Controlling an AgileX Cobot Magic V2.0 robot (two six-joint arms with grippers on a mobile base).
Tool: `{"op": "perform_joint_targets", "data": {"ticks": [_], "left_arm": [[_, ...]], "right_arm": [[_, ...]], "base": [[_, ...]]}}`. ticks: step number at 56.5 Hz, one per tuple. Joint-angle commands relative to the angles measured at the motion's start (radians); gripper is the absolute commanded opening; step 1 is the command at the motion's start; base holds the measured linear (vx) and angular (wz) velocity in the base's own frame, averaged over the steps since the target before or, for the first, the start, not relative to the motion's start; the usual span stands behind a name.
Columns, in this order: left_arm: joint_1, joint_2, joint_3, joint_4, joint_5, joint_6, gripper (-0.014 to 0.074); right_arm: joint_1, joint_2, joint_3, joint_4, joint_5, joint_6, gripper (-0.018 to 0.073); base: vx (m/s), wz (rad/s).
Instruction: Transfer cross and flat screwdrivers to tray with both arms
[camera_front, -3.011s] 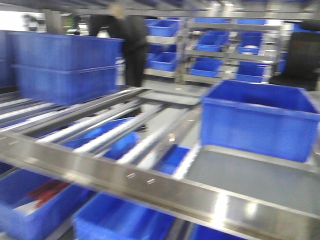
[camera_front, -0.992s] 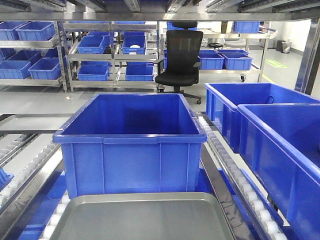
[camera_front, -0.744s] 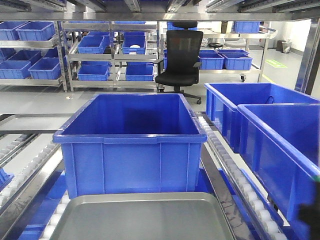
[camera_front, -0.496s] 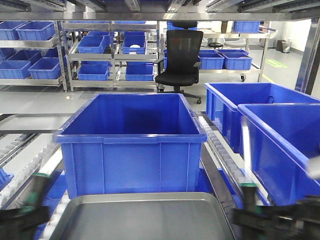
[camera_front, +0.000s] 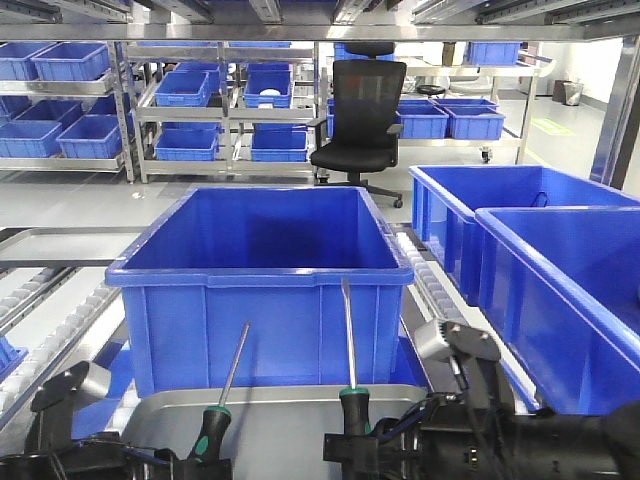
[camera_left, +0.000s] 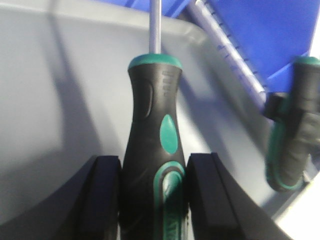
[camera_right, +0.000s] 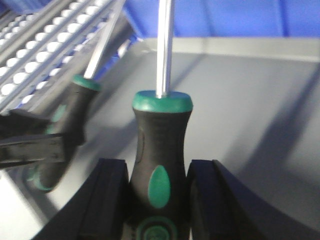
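Two screwdrivers have black-and-green handles and steel shafts; I cannot tell which is cross or flat. My left gripper is shut on the left screwdriver, whose shaft leans up and right. My right gripper is shut on the right screwdriver, which stands upright. Both are over the front of the grey tray. In the left wrist view the pads clamp the handle above the tray. In the right wrist view the gripper clamps its handle over the tray; the left screwdriver shows beside it.
A large blue bin stands right behind the tray. Two more blue bins line the right side. Roller rails run along both sides of the tray. An office chair and bin shelves stand far back.
The view earlier swept past other shelves, then settled here. At first no arms showed; both arms have since risen into view, each holding a screwdriver over the tray.
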Motion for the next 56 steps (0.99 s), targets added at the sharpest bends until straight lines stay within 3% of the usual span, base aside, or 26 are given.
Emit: {"op": "perform_joint_targets", "data": {"ticks": [1, 9, 18, 28, 36, 45, 52, 56], "left_arm": [[-0.007, -0.027, -0.031, -0.051, -0.01, 0.007, 0.0013], [-0.007, -0.027, -0.031, -0.051, -0.01, 0.008, 0.0076], [-0.007, -0.027, -0.031, -0.051, -0.018, 0.014, 0.024], [-0.007, -0.027, -0.031, -0.051, -0.011, 0.014, 0.0452], [-0.007, -0.027, -0.031, -0.051, -0.016, 0.014, 0.0558], [-0.007, -0.029, -0.033, -0.051, -0.01, 0.014, 0.0575], [-0.006, -0.063, -0.033, -0.051, 0.004, 0.021, 0.0523], [-0.006, -0.103, -0.033, -0.049, 0.004, 0.062, 0.0426]], "right_arm": [[0.0, -0.012, -0.035, 0.05, 0.002, -0.001, -0.0005], [0.0, -0.001, -0.035, 0.064, -0.015, 0.001, 0.0008], [0.0, -0.001, -0.035, 0.063, -0.015, 0.0, 0.0099], [0.0, -0.001, -0.035, 0.06, -0.006, 0.0, 0.0331], [0.0, -0.001, -0.035, 0.06, 0.002, 0.0, 0.0527], [0.0, -0.001, -0.035, 0.06, 0.013, -0.003, 0.0639], [-0.004, -0.024, -0.035, 0.047, 0.042, -0.004, 0.0611], [-0.004, -0.059, -0.035, 0.013, 0.045, 0.002, 0.0542]], "base": [[0.0, 0.0], [0.0, 0.0], [0.0, 0.0], [0.0, 0.0], [0.0, 0.0], [0.0, 0.0], [0.0, 0.0], [0.0, 0.0]]}}
